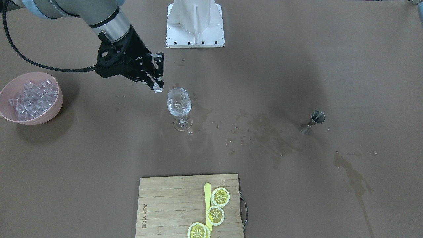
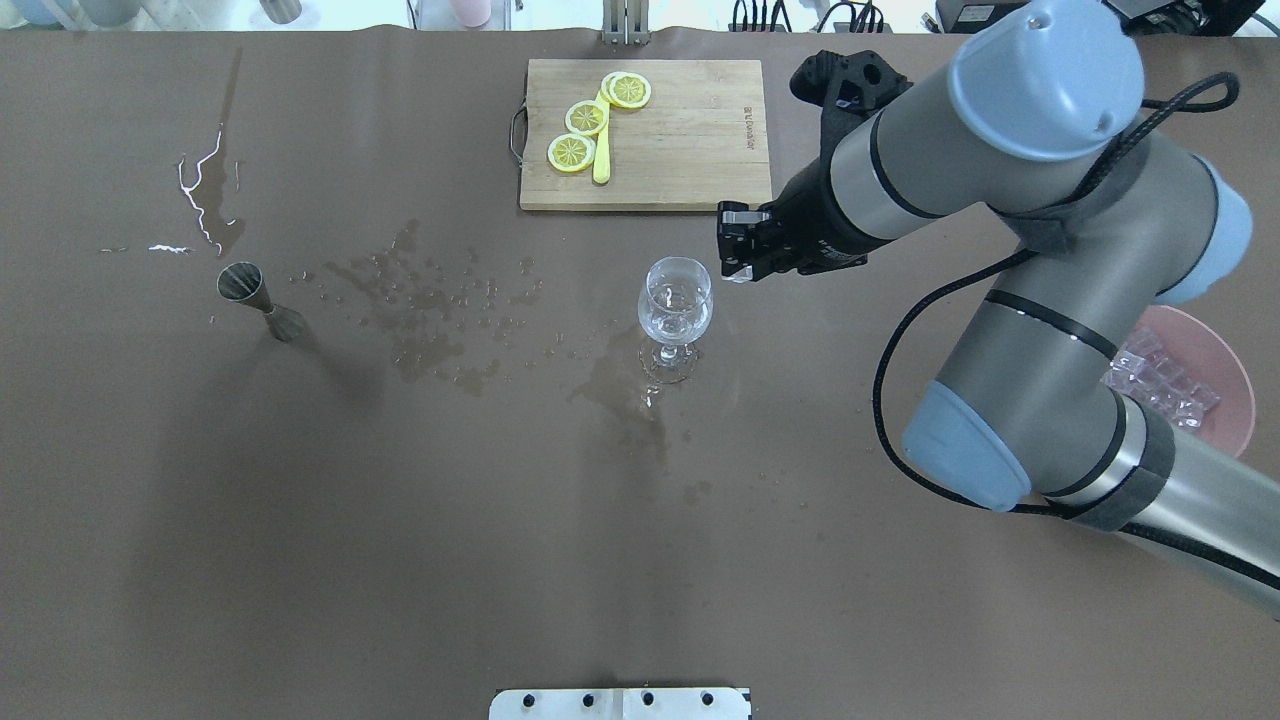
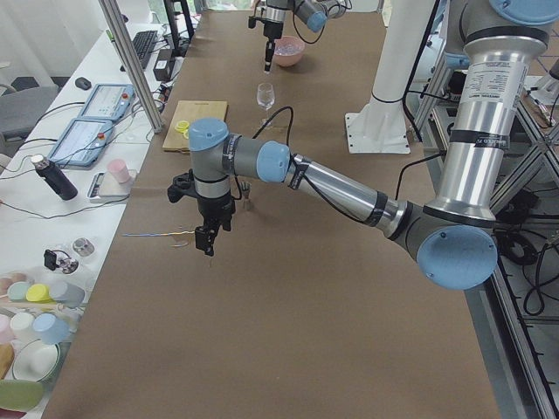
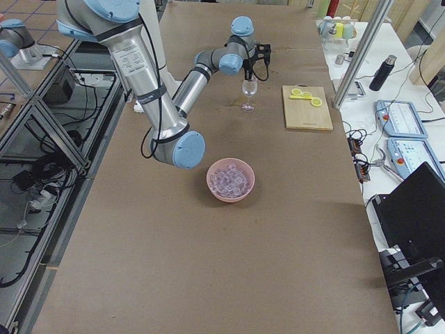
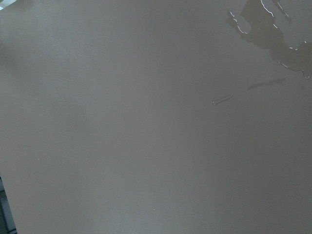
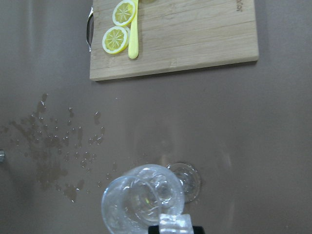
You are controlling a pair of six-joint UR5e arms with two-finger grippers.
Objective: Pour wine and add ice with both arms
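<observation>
The right arm's black fingers (image 1: pixel 158 78) are pinched tight on one small clear ice cube (image 1: pixel 158 88), held just beside and above the rim of the clear stemmed wine glass (image 1: pixel 179 100), which stands on the brown surface (image 1: pixel 297 198). The heap of clear ice cubes (image 1: pixel 31 96) lies in the round pink bowl (image 1: pixel 49 114), well apart. The left arm's fingers (image 3: pixel 206 237) are set wide open.

My right gripper (image 1: pixel 158 86) pinches one clear ice cube (image 6: pixel 174 223) between its fingertips, just beside the rim of the wine glass (image 1: pixel 179 101) and a little higher. The glass stands upright with something clear inside. The rest of the ice (image 1: pixel 31 97), a glistening heap of small glassy cubes, lies in the pink bowl (image 1: pixel 39 119), well apart from the glass. My left gripper (image 3: pixel 207 245) hangs pointing down over the table, far from both.
</observation>
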